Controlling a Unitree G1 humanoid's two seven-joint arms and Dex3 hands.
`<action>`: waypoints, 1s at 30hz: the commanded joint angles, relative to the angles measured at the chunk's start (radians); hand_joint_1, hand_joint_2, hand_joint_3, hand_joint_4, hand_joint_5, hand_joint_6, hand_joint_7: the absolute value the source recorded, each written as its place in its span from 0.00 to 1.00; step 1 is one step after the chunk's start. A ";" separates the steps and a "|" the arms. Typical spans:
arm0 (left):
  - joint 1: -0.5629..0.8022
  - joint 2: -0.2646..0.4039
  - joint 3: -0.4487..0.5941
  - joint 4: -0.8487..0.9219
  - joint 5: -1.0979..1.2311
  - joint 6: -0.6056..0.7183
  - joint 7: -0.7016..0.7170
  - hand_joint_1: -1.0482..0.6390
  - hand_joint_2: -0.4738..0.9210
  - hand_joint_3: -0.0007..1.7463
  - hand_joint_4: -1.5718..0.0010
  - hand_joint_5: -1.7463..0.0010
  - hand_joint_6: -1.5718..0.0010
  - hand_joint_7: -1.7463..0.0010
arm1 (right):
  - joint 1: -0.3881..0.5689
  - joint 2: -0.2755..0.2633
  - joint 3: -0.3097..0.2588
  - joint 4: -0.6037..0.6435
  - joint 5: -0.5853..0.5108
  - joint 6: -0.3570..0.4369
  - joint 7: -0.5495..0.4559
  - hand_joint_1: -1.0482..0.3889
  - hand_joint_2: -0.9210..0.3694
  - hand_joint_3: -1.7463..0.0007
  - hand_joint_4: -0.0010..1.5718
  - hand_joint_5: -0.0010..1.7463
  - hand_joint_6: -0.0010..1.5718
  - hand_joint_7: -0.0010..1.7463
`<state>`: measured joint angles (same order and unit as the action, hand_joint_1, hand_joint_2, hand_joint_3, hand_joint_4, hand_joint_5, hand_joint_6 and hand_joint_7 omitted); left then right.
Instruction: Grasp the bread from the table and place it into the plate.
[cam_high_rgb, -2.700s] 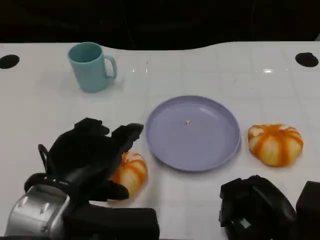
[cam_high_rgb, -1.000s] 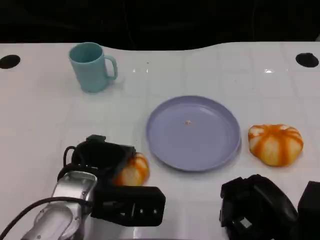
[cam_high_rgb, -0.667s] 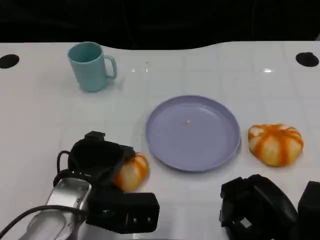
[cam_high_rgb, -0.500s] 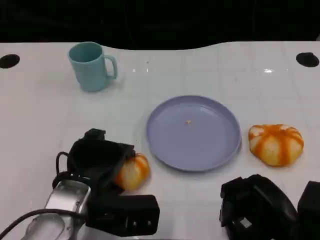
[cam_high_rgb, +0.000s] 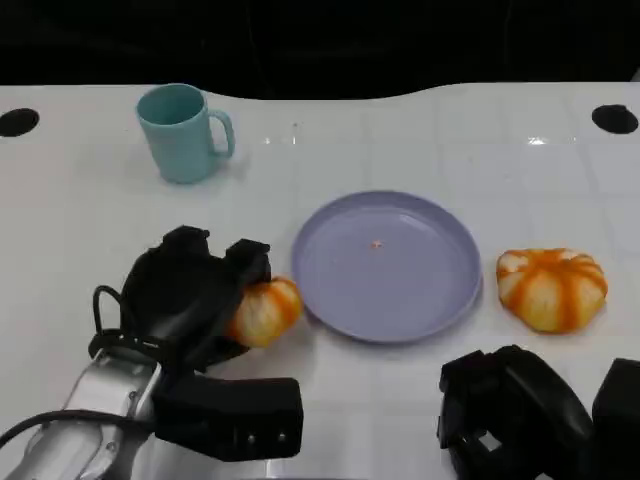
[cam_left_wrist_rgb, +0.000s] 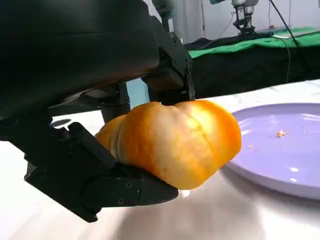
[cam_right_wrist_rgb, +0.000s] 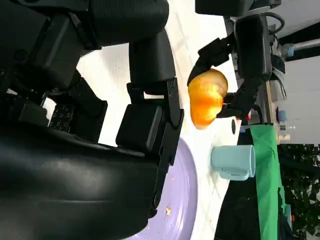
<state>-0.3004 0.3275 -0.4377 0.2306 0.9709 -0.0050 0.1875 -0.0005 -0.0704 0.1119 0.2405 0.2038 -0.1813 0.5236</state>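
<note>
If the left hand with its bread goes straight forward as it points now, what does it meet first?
Probably the plate: the left hand holds the bread beside its near rim.

white table (cam_high_rgb: 420, 140), green cloth (cam_left_wrist_rgb: 250, 45) behind

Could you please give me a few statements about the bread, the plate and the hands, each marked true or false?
1. The left hand holds a bread roll in its fingers. True.
2. That bread roll already lies in the purple plate. False: it is beside the plate's rim, in the hand.
3. A second bread roll lies on the table on the plate's other side. True.
4. The teal mug stands on the plate. False: it stands on the table beyond it.
5. The right hand holds the second roll. False: it holds nothing.
</note>
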 joint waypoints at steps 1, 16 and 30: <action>-0.010 0.028 0.024 -0.055 -0.007 0.011 -0.014 0.43 0.84 0.49 0.41 0.00 0.53 0.13 | -0.006 -0.002 -0.013 0.020 0.006 -0.020 0.008 0.00 0.69 0.21 0.99 0.74 1.00 0.59; -0.023 -0.004 0.049 -0.173 -0.080 -0.066 -0.012 0.45 0.72 0.50 0.45 0.00 0.60 0.00 | 0.009 -0.013 -0.011 0.010 0.002 -0.008 0.011 0.00 0.69 0.23 1.00 0.74 1.00 0.58; -0.238 -0.146 -0.024 0.156 -0.106 -0.120 0.041 0.46 0.73 0.54 0.42 0.00 0.57 0.00 | 0.022 -0.018 -0.012 0.002 -0.013 -0.033 0.009 0.00 0.65 0.23 0.99 0.76 1.00 0.61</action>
<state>-0.4965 0.1930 -0.4508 0.3313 0.8677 -0.1170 0.1973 0.0129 -0.0778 0.1115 0.2516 0.1896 -0.1996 0.5331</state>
